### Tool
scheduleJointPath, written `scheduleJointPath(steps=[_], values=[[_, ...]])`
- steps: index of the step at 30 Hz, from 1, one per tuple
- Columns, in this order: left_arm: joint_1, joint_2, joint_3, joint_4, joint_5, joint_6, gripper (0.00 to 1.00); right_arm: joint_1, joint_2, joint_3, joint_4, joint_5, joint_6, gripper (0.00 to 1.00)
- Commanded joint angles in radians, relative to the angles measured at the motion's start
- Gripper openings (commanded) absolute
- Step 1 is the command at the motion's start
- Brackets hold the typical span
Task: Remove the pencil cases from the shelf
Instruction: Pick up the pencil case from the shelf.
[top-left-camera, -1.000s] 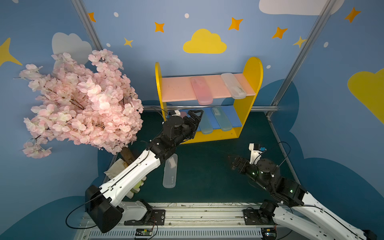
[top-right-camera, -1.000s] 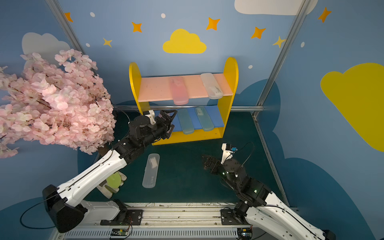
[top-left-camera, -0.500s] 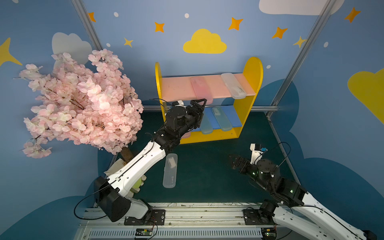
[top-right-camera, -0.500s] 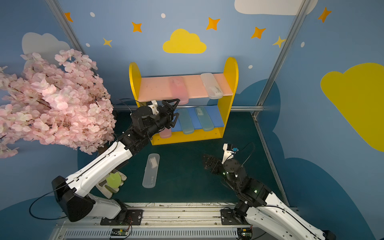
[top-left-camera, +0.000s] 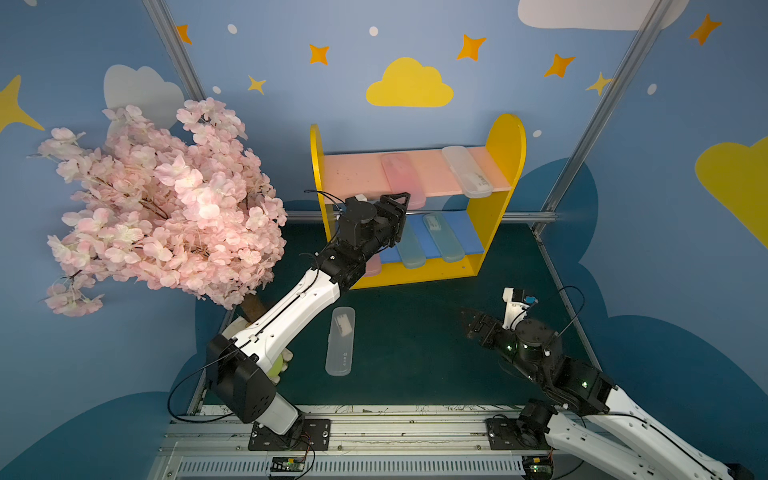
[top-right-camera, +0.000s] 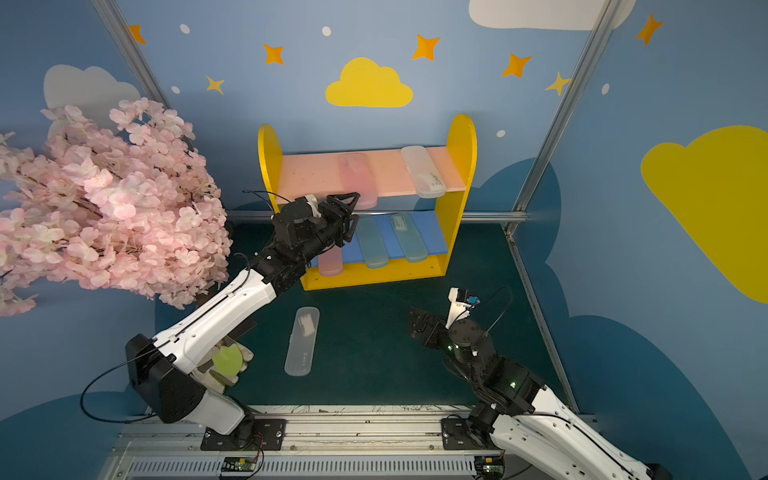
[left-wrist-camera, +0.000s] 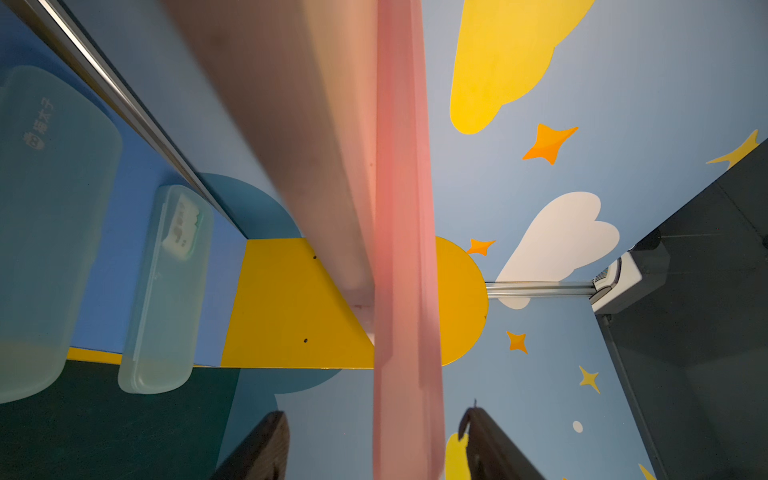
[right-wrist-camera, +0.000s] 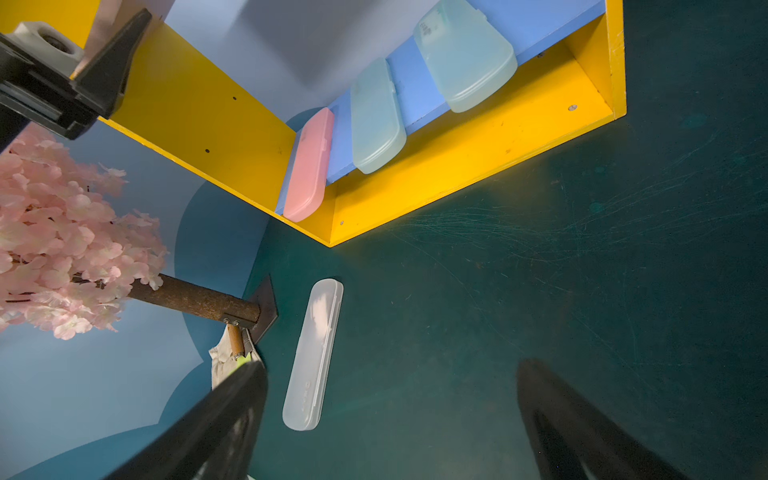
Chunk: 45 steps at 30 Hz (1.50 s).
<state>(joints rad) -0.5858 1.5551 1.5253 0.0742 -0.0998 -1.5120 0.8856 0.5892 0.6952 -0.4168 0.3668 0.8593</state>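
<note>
At twelve o'clock on the desk (top-left-camera: 415, 332), the left end effector (top-left-camera: 402, 212) stands open astride the pink case (top-left-camera: 401, 174) overhanging the top board of the shelf (top-left-camera: 505, 141); fingers (left-wrist-camera: 257, 449) clear of it. Recommend: close squarely, then draw straight toward six o'clock. Since a second ago: it rose from the lower tier and narrowed. Right end effector (top-left-camera: 471, 322), four o'clock: wide open, unmoved

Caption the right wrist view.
Open right gripper faces a long frosted clear plastic pencil case on the dark green table; a pink case and two pale teal cases on the yellow shelf's blue board.
</note>
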Motion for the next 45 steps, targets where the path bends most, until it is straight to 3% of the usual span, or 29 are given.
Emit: scheduleJointPath(steps=[1,12,34,45], values=[[0.009,0.012,0.032,0.035,0.009,0.002,0.65,-0.004,-0.015,-0.011,0.003,0.022,0.007,0.97],[0.021,0.049,0.056,0.059,0.028,-0.008,0.48,-0.008,-0.027,-0.017,-0.002,0.027,0.012,0.96],[0.02,0.017,0.022,0.123,0.084,-0.007,0.03,-0.011,-0.061,-0.005,-0.012,0.026,0.011,0.95],[0.012,-0.175,-0.166,0.202,0.206,0.076,0.03,-0.013,-0.089,-0.004,0.074,-0.09,-0.078,0.96]])
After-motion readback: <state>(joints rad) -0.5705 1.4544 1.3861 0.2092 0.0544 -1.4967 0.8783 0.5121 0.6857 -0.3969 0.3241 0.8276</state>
